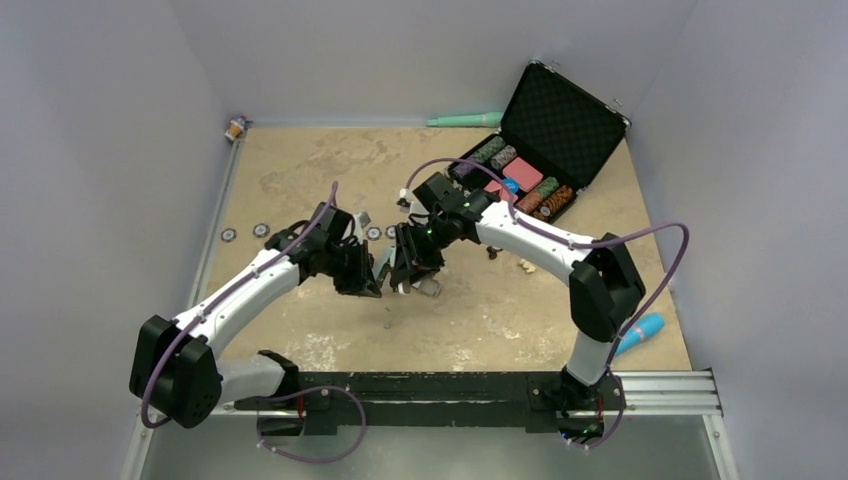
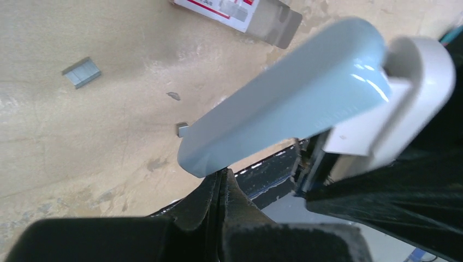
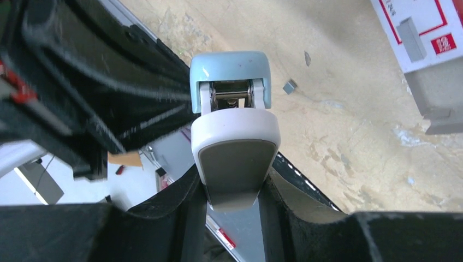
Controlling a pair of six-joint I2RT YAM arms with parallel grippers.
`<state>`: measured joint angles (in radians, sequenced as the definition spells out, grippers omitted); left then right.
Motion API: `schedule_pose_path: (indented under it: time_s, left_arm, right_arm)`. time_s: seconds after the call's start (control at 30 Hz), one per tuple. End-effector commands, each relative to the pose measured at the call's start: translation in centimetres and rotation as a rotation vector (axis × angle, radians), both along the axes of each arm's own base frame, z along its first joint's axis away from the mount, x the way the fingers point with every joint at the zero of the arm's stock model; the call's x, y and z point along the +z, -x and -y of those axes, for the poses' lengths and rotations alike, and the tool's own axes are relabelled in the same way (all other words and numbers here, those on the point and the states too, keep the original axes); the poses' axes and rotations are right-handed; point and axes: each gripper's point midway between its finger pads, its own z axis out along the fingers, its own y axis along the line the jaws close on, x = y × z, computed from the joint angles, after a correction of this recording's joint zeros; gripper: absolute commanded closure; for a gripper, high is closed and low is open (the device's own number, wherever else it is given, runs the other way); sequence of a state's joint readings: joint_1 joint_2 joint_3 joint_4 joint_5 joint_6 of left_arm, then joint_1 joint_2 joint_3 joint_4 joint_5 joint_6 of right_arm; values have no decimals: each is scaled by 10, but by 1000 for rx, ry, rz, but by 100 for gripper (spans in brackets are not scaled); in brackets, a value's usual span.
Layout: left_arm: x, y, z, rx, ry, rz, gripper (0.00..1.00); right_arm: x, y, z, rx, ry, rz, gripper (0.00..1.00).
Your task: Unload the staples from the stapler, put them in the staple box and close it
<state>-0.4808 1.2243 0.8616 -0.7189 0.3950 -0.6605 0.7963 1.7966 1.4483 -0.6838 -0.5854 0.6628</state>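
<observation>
The stapler [image 3: 232, 103] has a light-blue top arm and a white base with a grey pad; it is not black. My right gripper [image 3: 233, 202] is shut on its white base and holds it above the table. In the left wrist view the blue top arm [image 2: 289, 93] is swung open from the base. My left gripper [image 2: 221, 180] is shut, its tips touching the underside of the arm's front end. A short grey strip of staples [image 2: 81, 72] lies on the table, with a smaller piece [image 2: 182, 129] nearer, also in the right wrist view [image 3: 290, 85]. Both grippers meet mid-table [image 1: 390, 268].
A red-and-white staple box [image 2: 235, 11] lies open on the table beyond the stapler, also in the right wrist view [image 3: 420, 38]. An open black case [image 1: 560, 120] with poker chips stands at the back right. Loose chips [image 1: 262, 230] lie left. A blue marker [image 1: 640, 332] lies right.
</observation>
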Motion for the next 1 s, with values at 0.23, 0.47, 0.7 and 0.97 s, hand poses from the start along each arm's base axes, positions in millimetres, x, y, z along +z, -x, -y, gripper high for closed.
schedule_pose_path:
  time_s: [0.23,0.47,0.7,0.97]
  left_arm:
    - [15,-44,-32,31,-123,133,100]
    - [33,-57,-58,51,-187,153,100]
    - [64,-42,-36,-28,26,196,92]
    - [137,-27,-3,-122,313,343,25]
  right_arm:
    - [42,54,33,143,-132,30,100]
    - [39,52,63,78,-74,81,100]
    - [70,43,62,47,-144,154,100]
    - [117,45,50,69,-324,240,100]
